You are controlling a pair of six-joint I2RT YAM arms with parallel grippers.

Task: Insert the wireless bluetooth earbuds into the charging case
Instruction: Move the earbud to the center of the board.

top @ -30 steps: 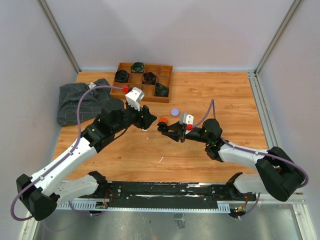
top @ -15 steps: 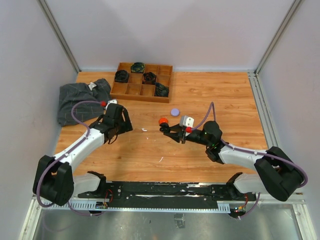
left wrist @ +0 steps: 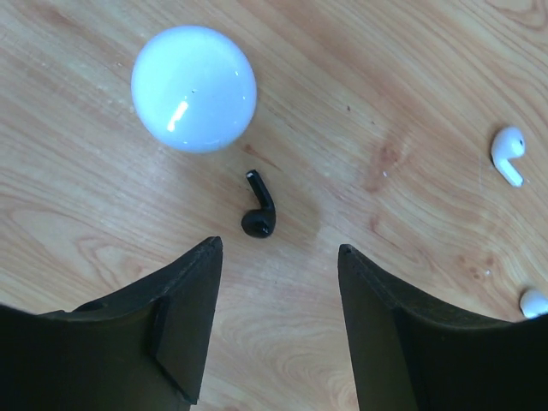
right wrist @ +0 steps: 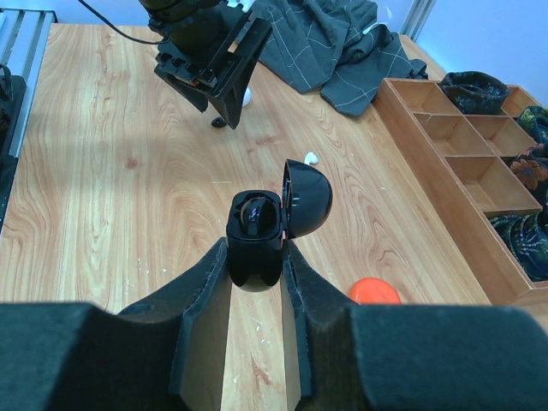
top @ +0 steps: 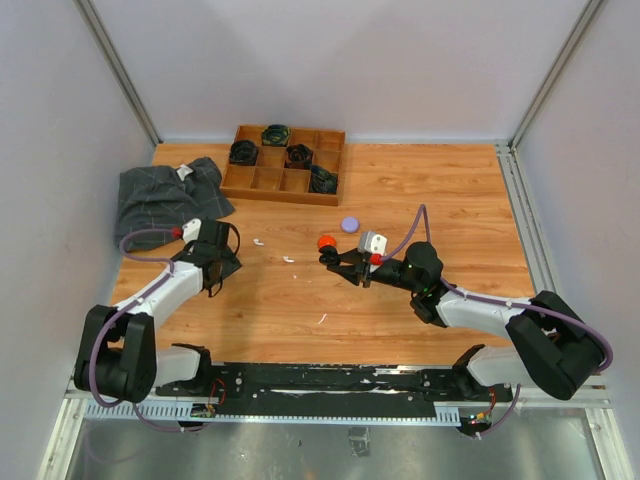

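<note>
At the left-centre of the table [top: 420, 190], the left gripper [top: 217, 268] hangs over the wood, jaws spread and holding nothing. In the left wrist view its fingers [left wrist: 184, 308] frame a black earbud [left wrist: 259, 210] lying loose on the board, just beside a white round case [left wrist: 193, 87] but not touching it. Two white earbuds [left wrist: 508, 154] lie off to the right in that view. From above, they [top: 257, 241] rest on the wood between the two grippers.

At the middle of the table, the right gripper [top: 335, 258] is clamped on a black charging case [right wrist: 255, 231], whose lid [right wrist: 306, 199] stands hinged open. A dark rounded shape sits in the case's well; whether it is an earbud cannot be told.

An orange-red case [top: 326, 241] lies just beside the right gripper on its far side, with a lilac case [top: 349, 224] a little farther off. A wooden tray [top: 285, 163] with dark items in several compartments stands at the far edge. A grey cloth [top: 165, 200] lies just to its left.
</note>
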